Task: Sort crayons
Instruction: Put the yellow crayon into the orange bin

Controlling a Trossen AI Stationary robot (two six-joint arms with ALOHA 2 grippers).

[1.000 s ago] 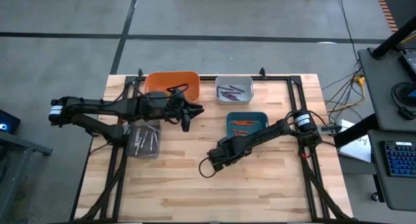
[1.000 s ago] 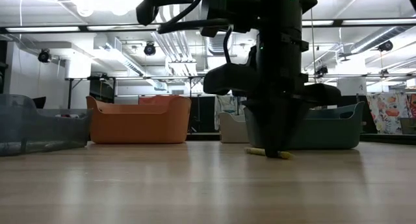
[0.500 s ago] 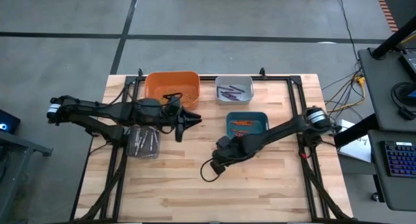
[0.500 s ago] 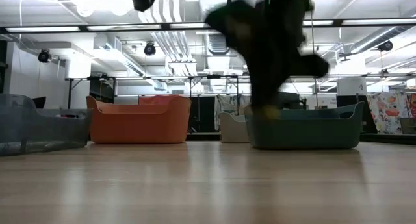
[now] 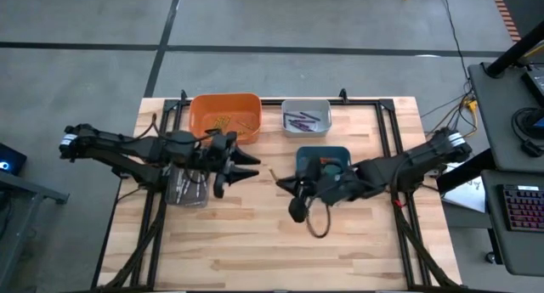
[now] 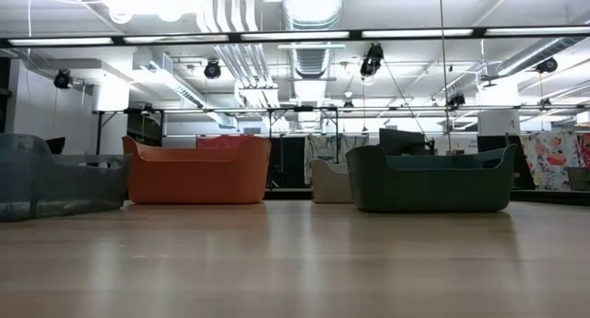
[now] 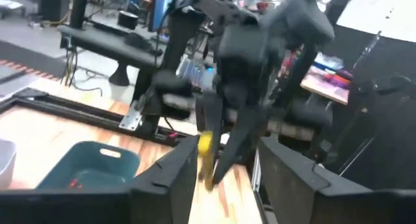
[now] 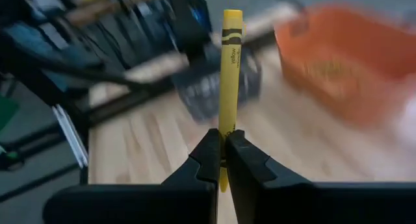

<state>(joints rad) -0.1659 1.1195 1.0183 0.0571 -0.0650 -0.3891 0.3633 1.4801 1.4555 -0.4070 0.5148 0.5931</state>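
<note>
Wooden table (image 5: 357, 225) carried four bins. Right hand (image 8: 220, 160) was closed on a yellow crayon (image 8: 229, 81) above the table's middle; left hand (image 5: 246, 164) stood open, empty, facing it.

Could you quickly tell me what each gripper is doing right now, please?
Left gripper: open, holding nothing.
Right gripper: shut on the yellow crayon.

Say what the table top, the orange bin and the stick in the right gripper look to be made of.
Table top: pale wood, butcher-block style; glued strips and grain show.
Orange bin: probably moulded plastic; smooth, even colour, rounded rim.
Yellow crayon, pinched in the right gripper: likely wax in a printed paper wrapper.
</note>
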